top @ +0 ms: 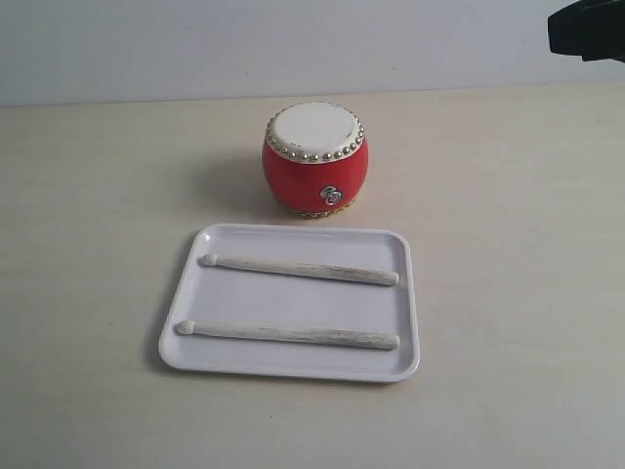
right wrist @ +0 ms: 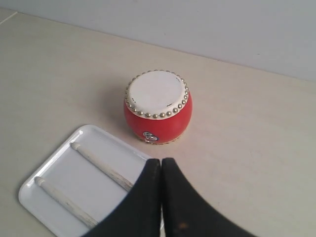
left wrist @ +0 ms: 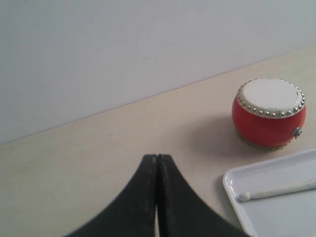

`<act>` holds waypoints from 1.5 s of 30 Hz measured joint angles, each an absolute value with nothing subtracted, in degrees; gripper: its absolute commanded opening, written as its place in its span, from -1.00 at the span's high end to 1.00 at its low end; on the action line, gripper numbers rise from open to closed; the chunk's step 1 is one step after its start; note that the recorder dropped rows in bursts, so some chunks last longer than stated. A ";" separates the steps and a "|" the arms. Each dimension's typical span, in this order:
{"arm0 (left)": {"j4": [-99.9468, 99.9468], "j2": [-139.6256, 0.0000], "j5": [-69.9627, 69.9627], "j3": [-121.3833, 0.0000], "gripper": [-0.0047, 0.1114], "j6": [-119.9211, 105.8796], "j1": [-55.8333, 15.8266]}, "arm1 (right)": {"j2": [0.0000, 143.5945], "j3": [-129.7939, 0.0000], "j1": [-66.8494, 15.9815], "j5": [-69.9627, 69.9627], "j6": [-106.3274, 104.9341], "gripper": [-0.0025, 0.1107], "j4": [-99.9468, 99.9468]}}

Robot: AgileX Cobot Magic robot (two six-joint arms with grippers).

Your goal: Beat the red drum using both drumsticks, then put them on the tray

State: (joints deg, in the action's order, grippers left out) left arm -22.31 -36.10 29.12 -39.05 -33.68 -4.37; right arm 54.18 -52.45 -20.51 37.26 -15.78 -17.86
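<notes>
The red drum (top: 315, 159) with its cream skin and gold studs stands upright on the table behind the white tray (top: 293, 366). Two pale drumsticks lie side by side in the tray, one at the back (top: 301, 270) and one at the front (top: 288, 334), tips pointing left. My left gripper (left wrist: 157, 157) is shut and empty, high over bare table, left of the drum (left wrist: 269, 112) and the tray (left wrist: 232, 185). My right gripper (right wrist: 161, 161) is also shut and empty, hovering high off to the right of the tray, short of the drum (right wrist: 157, 107).
A dark piece of the right arm (top: 587, 29) shows at the exterior view's upper right corner. A pale wall (top: 195, 44) runs along the back edge of the beige table (top: 508, 274).
</notes>
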 measured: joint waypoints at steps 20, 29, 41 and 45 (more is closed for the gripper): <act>1.15 -0.79 33.49 -24.55 0.92 -4.46 -4.37 | 54.18 -52.45 -20.51 37.26 -15.78 0.96 -17.86; 2.04 -0.20 28.43 -13.27 0.92 -3.39 -4.37 | 54.18 -52.45 -20.51 37.30 -15.78 0.96 -17.86; 2.28 -0.30 18.29 -0.76 0.92 2.64 -4.37 | 54.18 -52.45 -20.51 37.39 -15.78 0.96 -17.86; 2.28 -0.30 18.55 -0.22 0.92 5.51 -4.37 | 54.18 -52.45 -20.51 37.39 -15.78 0.96 -17.86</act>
State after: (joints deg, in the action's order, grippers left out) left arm 2.28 -0.30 18.55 -0.22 5.51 -4.37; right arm 54.18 -52.45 -20.51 37.39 -15.78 -17.86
